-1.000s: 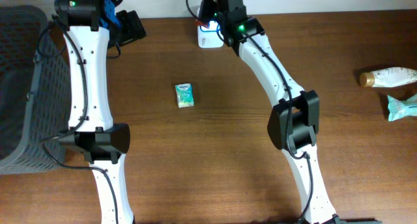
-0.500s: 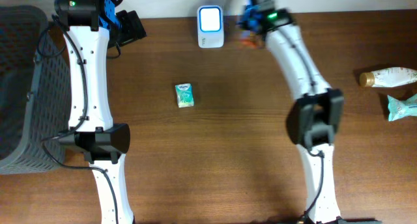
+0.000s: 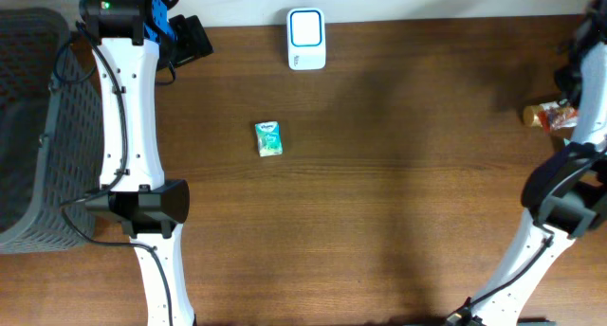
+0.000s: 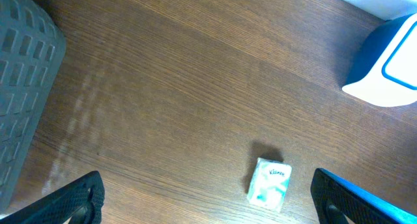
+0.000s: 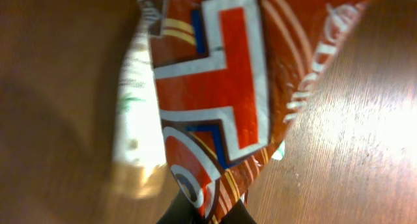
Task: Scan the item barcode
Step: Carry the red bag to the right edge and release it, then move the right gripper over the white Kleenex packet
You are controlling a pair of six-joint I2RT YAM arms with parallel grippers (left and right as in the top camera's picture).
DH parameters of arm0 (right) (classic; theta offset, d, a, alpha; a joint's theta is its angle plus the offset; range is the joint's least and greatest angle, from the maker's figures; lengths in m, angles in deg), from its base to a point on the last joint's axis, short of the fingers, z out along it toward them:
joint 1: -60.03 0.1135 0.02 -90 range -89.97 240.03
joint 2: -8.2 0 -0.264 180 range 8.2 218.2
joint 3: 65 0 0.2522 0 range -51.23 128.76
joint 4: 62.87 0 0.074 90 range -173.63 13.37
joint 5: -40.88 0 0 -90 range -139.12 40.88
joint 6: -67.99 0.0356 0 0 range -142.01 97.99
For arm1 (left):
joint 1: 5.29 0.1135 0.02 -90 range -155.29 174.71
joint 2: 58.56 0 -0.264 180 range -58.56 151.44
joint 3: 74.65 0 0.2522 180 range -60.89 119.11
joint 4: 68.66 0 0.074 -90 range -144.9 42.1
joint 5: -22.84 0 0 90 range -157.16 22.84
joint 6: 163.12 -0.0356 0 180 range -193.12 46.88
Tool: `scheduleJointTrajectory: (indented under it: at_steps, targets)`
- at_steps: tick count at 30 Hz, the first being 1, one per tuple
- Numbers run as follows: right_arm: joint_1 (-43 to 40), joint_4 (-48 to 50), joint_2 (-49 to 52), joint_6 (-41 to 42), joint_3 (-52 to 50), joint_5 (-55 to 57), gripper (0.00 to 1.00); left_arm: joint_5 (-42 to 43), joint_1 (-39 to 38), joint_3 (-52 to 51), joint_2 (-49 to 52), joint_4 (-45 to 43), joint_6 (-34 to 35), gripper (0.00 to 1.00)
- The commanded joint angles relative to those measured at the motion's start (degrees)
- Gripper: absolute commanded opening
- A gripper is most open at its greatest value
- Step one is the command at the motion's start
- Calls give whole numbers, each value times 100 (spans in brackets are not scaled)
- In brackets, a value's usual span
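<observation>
Though blurred, packet [image 5: 215, 87] between right fingers [image 5: 238, 216]

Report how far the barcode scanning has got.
Probably done: the red packet, held by the right gripper with jaws shut, has swung from the scanner to the far right. In hand: setting it down. Left: the tissue pack, untouched; left gripper open.

obstacles: basket [image 3: 28, 127] left edge, scanner [image 3: 306, 39] far edge, tissue pack [image 3: 269, 138] centre | free: tabletop [image 3: 408, 155] between pack and right arm [image 3: 555, 189]
</observation>
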Motion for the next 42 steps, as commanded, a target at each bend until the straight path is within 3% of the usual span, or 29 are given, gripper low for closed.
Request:
scheduleJointTrajectory:
  at_steps: [1, 4, 6, 7, 12, 21, 28, 35, 42]
  targets:
    - [-396, 269, 68, 203, -448, -358, 5, -66, 4, 17, -31, 7, -9, 99]
    - [-577, 457, 68, 201, -660, -361, 14, -66, 4, 17, -31, 7, -9, 99]
    - [-629, 564, 68, 195, -723, -363, 54, -66, 4, 17, -31, 7, -9, 99]
    - [-634, 608, 68, 162, -739, -363, 63, -66, 4, 17, -31, 7, -9, 99]
    - [-546, 756, 61, -721, -636, -719, 87, -66, 4, 17, -31, 7, -9, 99]
    - [212, 623, -739, -1078, -525, -1134, 88, -66, 4, 17, -31, 7, -9, 99]
    - [1941, 223, -984, -3449, -599, -4677, 92, -66, 4, 17, -31, 7, -9, 99]
    - [3910, 413, -625, -3539, -879, -4647, 92, -63, 4, 17, -31, 7, -9, 99]
    - [5174, 1104, -177, -3523, -911, -4640, 87, -66, 4, 17, -31, 7, -9, 99]
